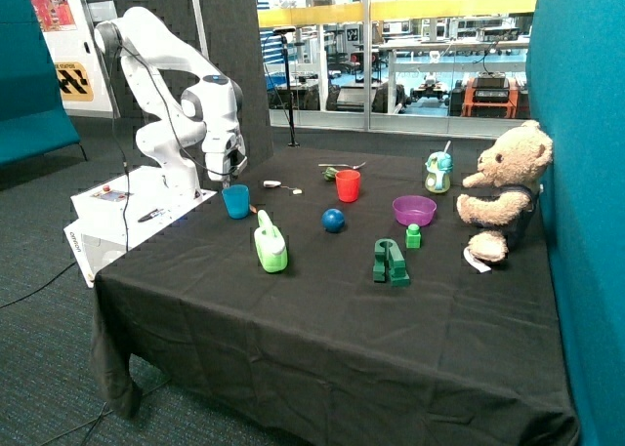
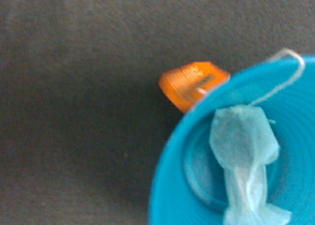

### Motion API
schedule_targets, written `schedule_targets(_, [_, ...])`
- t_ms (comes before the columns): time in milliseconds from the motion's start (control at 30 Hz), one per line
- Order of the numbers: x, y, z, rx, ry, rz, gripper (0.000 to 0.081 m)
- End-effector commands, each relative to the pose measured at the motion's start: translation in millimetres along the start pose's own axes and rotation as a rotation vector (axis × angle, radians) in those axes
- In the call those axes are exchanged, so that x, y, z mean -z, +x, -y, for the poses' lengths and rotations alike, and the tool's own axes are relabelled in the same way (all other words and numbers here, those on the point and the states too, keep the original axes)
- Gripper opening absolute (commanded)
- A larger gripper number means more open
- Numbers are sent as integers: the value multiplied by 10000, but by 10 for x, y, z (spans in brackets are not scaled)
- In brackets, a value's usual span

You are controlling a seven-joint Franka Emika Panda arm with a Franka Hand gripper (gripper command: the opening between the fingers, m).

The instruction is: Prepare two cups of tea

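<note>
The light blue cup (image 1: 235, 201) stands near the table's corner by the robot base. My gripper (image 1: 230, 180) hangs just above its rim. In the wrist view, a white tea bag (image 2: 243, 151) is inside the blue cup (image 2: 197, 185). Its string (image 2: 285, 82) runs over the rim and its orange-looking tag (image 2: 192, 84) lies outside on the black cloth. The bag's far end runs off the picture. The red cup (image 1: 348, 184) stands further along the table. A second tea bag (image 1: 272, 184) with its tag (image 1: 296, 190) lies on the cloth between the two cups.
A green watering can (image 1: 270, 248), a blue ball (image 1: 334, 220), green blocks (image 1: 391, 263), a purple bowl (image 1: 414, 210), a lidded straw cup (image 1: 438, 172) and a teddy bear (image 1: 503, 187) are on the black cloth. A spoon (image 1: 342, 167) lies behind the red cup.
</note>
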State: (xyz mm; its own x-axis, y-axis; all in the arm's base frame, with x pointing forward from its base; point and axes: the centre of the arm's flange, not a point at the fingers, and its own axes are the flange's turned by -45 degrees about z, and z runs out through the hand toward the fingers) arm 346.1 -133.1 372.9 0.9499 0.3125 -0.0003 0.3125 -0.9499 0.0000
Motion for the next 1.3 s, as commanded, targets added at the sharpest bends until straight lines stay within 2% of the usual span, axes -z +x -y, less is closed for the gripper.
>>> schedule_targets(0, [146, 115, 164, 691, 0, -3, 481])
schedule_targets(133, [206, 269, 346, 1146, 0, -3, 431])
schedule_targets(333, [217, 368, 495, 1377, 0, -3, 431])
schedule_targets(867, [69, 645, 1120, 2307, 0, -3, 454])
schedule_targets(933, [52, 660, 1203, 2408, 0, -3, 430])
schedule_targets(1033, [36, 671, 1319, 2525, 0, -3, 475])
schedule_targets(1067, [33, 672, 1344, 2544, 0, -3, 443])
schedule_targets(1167, [-4, 672, 1457, 2529, 0, -3, 509])
schedule_targets(1267, [-46, 674, 1536, 2457, 0, -3, 540])
